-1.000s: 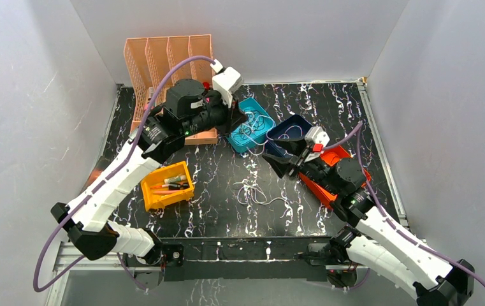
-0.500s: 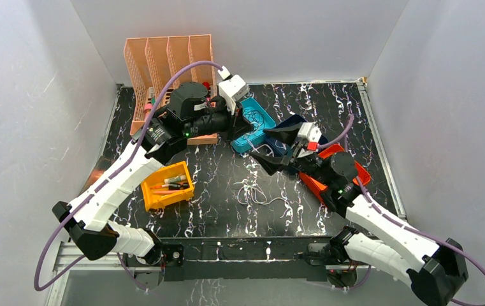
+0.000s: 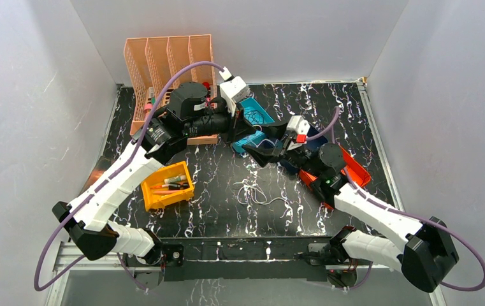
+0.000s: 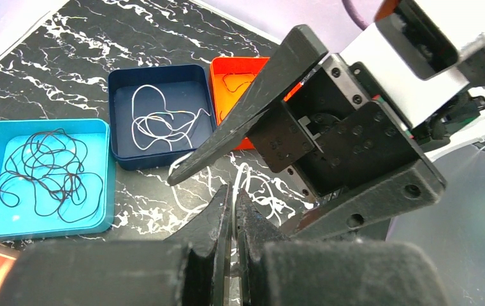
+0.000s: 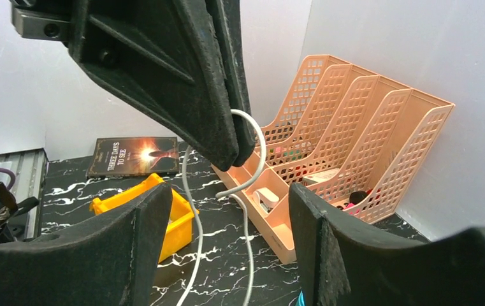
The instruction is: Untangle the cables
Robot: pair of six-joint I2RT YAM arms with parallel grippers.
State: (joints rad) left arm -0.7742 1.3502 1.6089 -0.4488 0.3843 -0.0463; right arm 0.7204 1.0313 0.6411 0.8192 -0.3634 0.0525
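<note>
My left gripper [image 3: 242, 132] is shut on a thin white cable [image 4: 243, 175] and holds it above the table. In the right wrist view its closed fingers [image 5: 224, 89] pinch a loop of that cable [image 5: 252, 143], and two strands hang down to the table. My right gripper [image 3: 266, 146] is open, with a finger on each side of the hanging strands [image 5: 192, 210], touching nothing. A loose tangle of white cables [image 3: 254, 191] lies on the table below. A black cable [image 4: 45, 169] lies in the teal tray [image 4: 102, 172]. A white cable [image 4: 160, 118] lies in the navy tray [image 4: 115, 95].
An orange tray [image 4: 217, 70] holding a dark cable stands beside the navy tray. A peach file rack [image 3: 163, 57] stands at the back left. A yellow bin [image 3: 166, 185] of small items sits front left. A book [image 5: 134, 156] lies at the table's left edge.
My right arm has swung left and forward, bringing its open gripper up to the left gripper and the hanging white cable. The left gripper has shifted slightly, still shut.
</note>
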